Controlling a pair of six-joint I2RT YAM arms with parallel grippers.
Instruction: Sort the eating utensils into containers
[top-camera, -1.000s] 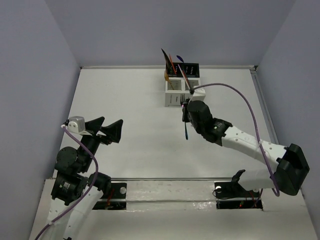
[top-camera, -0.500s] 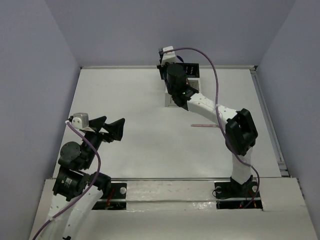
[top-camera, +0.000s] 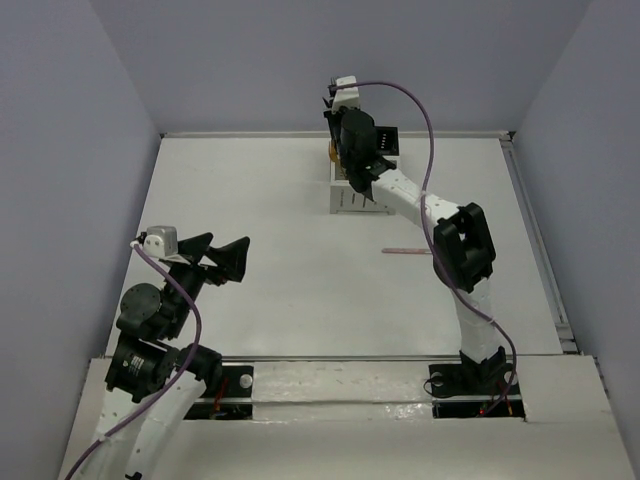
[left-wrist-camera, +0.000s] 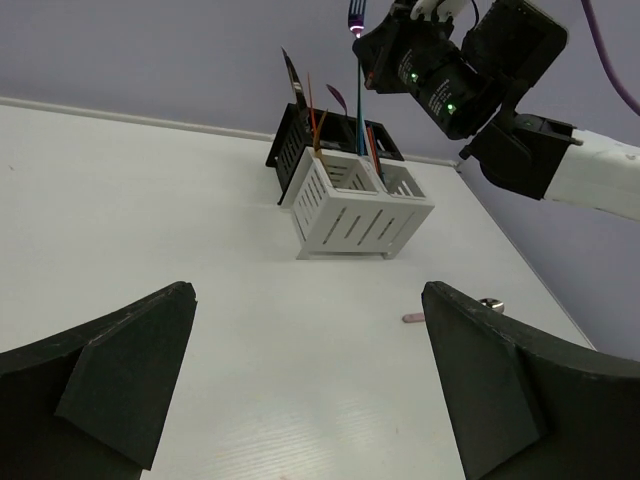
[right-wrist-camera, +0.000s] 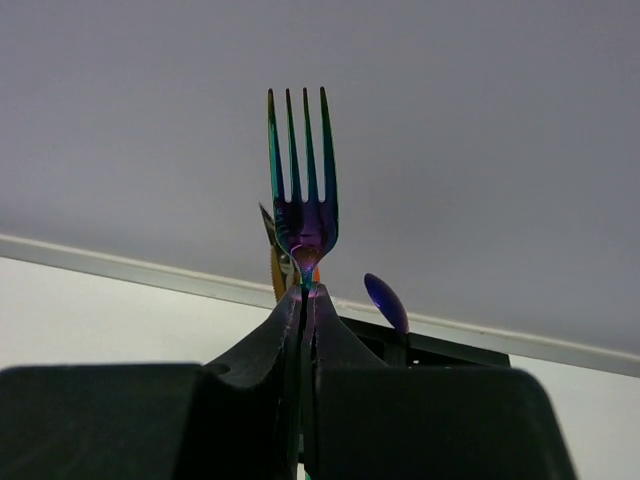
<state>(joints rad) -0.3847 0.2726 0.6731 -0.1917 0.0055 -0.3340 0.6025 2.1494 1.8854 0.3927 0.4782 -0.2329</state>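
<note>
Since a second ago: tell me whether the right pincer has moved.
Yes. The right pincer, shut on the iridescent fork, has moved outward, from the near side of the containers to above them.

Right arm (top-camera: 410, 200) reaches forward, right end effector (right-wrist-camera: 305, 300) pinched shut; left arm (top-camera: 150, 312) seems folded back, left end effector (top-camera: 225, 248) agape.

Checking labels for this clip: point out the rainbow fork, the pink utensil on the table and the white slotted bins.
rainbow fork (right-wrist-camera: 303, 215): right wrist view, base of the tines.
pink utensil (top-camera: 405, 250): top external view, middle of it.
white slotted bins (left-wrist-camera: 355, 225): left wrist view, near slotted wall.
</note>
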